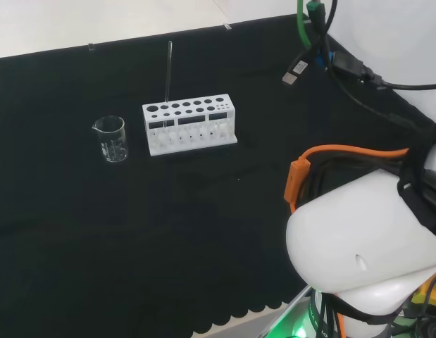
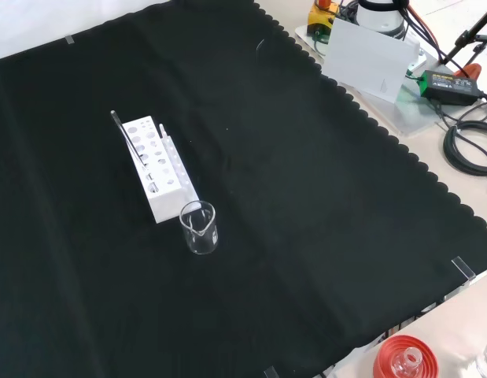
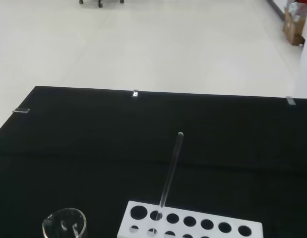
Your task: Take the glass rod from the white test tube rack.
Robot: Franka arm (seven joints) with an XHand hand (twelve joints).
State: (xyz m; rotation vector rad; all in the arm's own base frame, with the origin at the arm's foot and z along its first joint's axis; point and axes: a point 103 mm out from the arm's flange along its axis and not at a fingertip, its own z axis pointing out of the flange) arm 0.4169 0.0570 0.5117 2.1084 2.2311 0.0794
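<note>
The hand's fingers cannot be made out at this moment, so whether they are spread or curled cannot be told; in the head view the arm's big white link (image 1: 365,239) bulks at the lower right, with an orange cable (image 1: 344,151) looping over it, well apart from the ware. The glass rod (image 1: 167,74) stands in the white test tube rack (image 1: 189,125), seated in one of the holes near the rack's left end as the head view shows it, rising well above the rack's top and leaning slightly. In the front view the same rod (image 2: 127,134) slants up from the rack (image 2: 158,169) toward the upper left, seated toward the rack's near end. The wrist view looks down on the rod (image 3: 170,171) from close by: its lower end sits in a hole in the back row of the rack (image 3: 193,223), second from the end nearest the beaker, and its rounded tip stands free against the black cloth (image 3: 93,134). A small clear glass beaker (image 1: 110,138) stands just beside the rack, apart from it, to the left in the head view; in the front view that beaker (image 2: 200,227) is nearer the camera than the rack, close to its near end, with its spout turned away from the rack. It looks empty. At the front view's bottom right edge, off the cloth, sits a red ribbed ring (image 2: 402,358).
</note>
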